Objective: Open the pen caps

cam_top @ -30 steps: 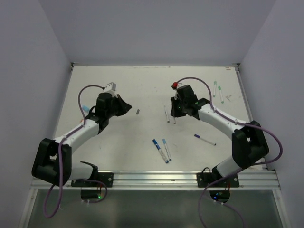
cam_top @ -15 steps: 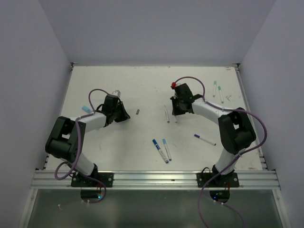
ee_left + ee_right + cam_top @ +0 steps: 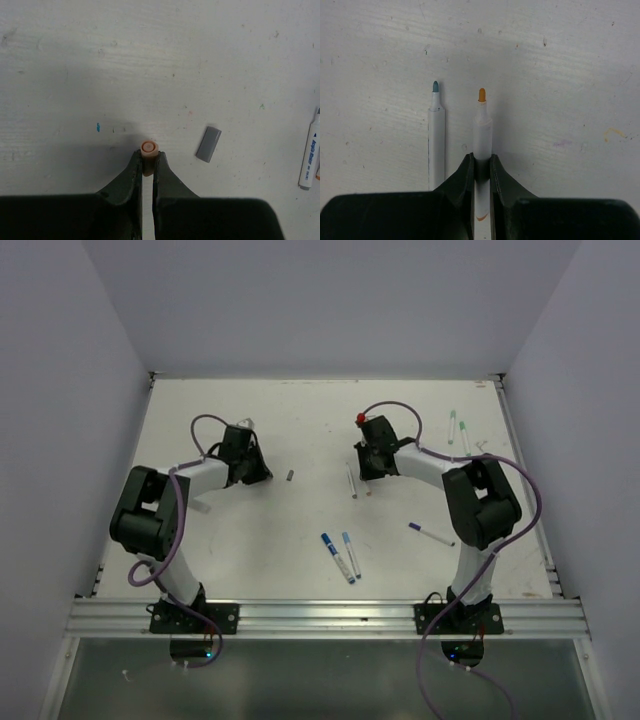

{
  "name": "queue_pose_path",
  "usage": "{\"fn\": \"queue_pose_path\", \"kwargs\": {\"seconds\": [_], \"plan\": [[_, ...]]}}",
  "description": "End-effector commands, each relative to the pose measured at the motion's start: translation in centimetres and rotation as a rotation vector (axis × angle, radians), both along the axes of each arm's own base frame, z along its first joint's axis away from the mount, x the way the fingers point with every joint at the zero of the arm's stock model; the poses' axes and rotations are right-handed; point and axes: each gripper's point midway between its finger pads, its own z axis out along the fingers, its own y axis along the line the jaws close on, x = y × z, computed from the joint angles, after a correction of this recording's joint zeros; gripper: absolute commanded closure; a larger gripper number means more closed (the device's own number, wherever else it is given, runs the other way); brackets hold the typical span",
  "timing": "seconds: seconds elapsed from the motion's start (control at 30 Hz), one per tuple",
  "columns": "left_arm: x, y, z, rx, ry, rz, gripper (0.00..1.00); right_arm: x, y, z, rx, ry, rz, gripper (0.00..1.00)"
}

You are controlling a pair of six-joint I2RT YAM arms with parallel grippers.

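Now | left fingers [image 3: 131, 174] pinch stubby orange cap [image 3: 149, 148] | right fingers [image 3: 462, 176] clamp slim white pen [image 3: 482, 134]

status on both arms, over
Left gripper shut on orange cap. Right gripper shut on uncapped orange pen. Teal pen close beside, not touching.

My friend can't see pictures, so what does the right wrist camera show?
The right tool pinches a white pen with a bare orange tip, pointing away. A second uncapped pen, teal-tipped, lies parallel beside it on the white table.
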Motion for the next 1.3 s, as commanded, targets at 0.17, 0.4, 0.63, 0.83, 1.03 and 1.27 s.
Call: {"fn": "queue_pose_path", "kwargs": {"seconds": [0.17,0.4,0.63,0.83,1.03,1.27], "plan": [[2.2,0.0,-0.5,0.017,0.045,0.008,1.00,0.7,0.3,0.4,0.012,-0.016,-0.001,0.92],[2.1,-0.3,-0.4,-0.003,0.055,0.014,0.94,0.3,1.2,-0.2,0.056,0.009,0.018,0.89],[1.0,0.3,-1.3,0.015,0.081,0.030,0.75,-0.4,1.7,-0.1,0.079,0.042,0.031,0.70],[0.6,0.0,-0.3,-0.008,0.053,0.020,0.61,0.1,1.2,1.9,0.052,0.011,0.033,0.54],[-0.8,0.0,2.1,-0.046,-0.004,0.015,0.48,-0.7,-0.4,8.0,0.051,-0.085,-0.013,0.36],[-4.3,-1.0,6.3,-0.166,-0.124,-0.042,0.44,-7.0,-6.5,8.4,-0.073,-0.017,-0.172,0.31]]}}
